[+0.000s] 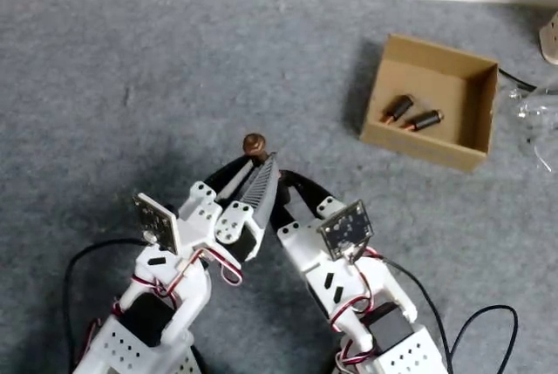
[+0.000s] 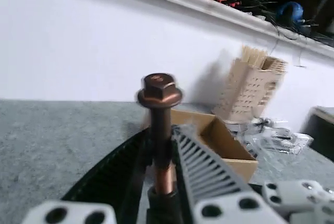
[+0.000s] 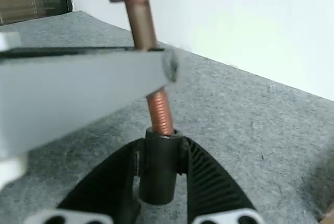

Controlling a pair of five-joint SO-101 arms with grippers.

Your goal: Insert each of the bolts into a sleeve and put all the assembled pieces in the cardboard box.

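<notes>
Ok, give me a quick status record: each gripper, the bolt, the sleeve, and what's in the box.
left gripper: shut on the bolt's shaft, below the head
right gripper: shut on the sleeve, lower than the left gripper
bolt: upright, head up, threaded tip just inside the sleeve's top, most of the shaft outside
sleeve: dark, upright, directly under the bolt
cardboard box: open, beyond the arms on the right arm's side
assembled pieces: two, lying side by side in the box
step: insertion begun, bolt not yet seated

One bolt (image 1: pixel 254 142), one sleeve (image 3: pixel 158 166), two assembled pieces (image 1: pixel 398 110) (image 1: pixel 424 119), one cardboard box (image 1: pixel 440 51)
</notes>
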